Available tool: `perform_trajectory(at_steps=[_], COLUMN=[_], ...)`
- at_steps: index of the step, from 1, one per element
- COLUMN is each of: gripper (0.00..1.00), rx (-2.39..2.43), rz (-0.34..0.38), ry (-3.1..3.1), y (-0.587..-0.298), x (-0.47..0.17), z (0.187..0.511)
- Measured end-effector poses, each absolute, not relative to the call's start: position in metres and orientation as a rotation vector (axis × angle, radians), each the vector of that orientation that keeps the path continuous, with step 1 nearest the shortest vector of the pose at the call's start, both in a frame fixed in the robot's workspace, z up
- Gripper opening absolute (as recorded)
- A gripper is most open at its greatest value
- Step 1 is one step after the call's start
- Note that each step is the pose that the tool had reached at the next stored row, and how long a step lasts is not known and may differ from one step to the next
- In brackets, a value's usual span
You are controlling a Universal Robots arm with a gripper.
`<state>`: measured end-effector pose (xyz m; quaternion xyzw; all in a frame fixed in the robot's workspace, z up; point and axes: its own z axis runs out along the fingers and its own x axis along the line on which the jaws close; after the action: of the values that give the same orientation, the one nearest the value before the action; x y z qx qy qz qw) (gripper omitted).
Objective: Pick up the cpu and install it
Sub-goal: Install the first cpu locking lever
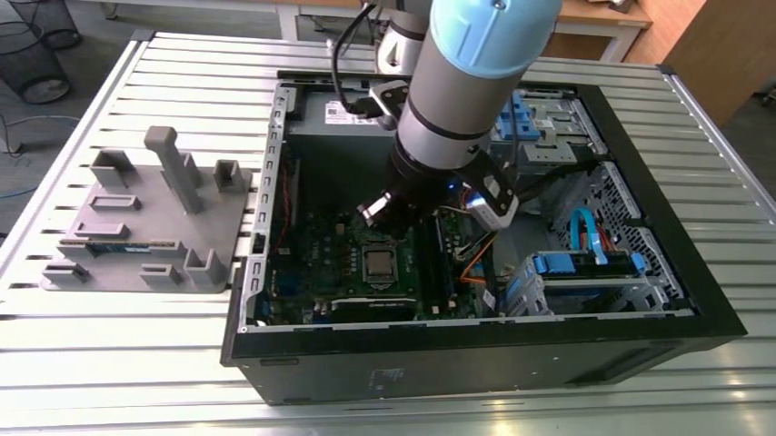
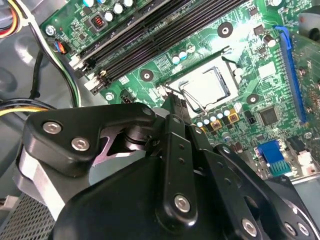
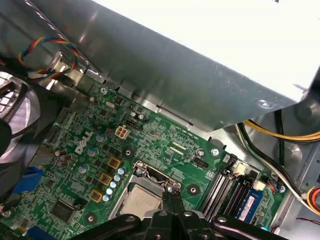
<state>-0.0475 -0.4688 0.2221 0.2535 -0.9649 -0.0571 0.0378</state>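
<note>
**Chip in its socket, gripper closed just above it**

Chip (image 1: 380, 263) lies flat and square in the socket near the middle of the green board (image 1: 309, 272), inside the open computer case (image 1: 485, 350); in both wrist views its silver top sits level within the socket frame, so the picking up and the placing look done. The gripper (image 2: 174, 104) hangs low over the board with its fingers drawn narrow, tips together and holding nothing; they stand at the socket's edge, just beside the chip and close to the thin wire lever (image 2: 192, 102) that curves along that side. Whether the tips touch the lever, I cannot tell; nor whether the lever is latched down. Judging from this, what may be left is the locking of the socket. The grey stand (image 1: 134, 227) on the table, at the exterior view's left of the case, lies well apart from the arm.
</note>
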Motion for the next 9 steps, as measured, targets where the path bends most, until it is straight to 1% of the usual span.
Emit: perform_trajectory(at_steps=[5,9], gripper=[0.11,0.11], rx=[0.777,0.772], rz=[-0.173,-0.150], ry=[-2.960,-2.959], y=[-0.469,-0.469], x=[-0.047,-0.047], z=[0.213,0.210])
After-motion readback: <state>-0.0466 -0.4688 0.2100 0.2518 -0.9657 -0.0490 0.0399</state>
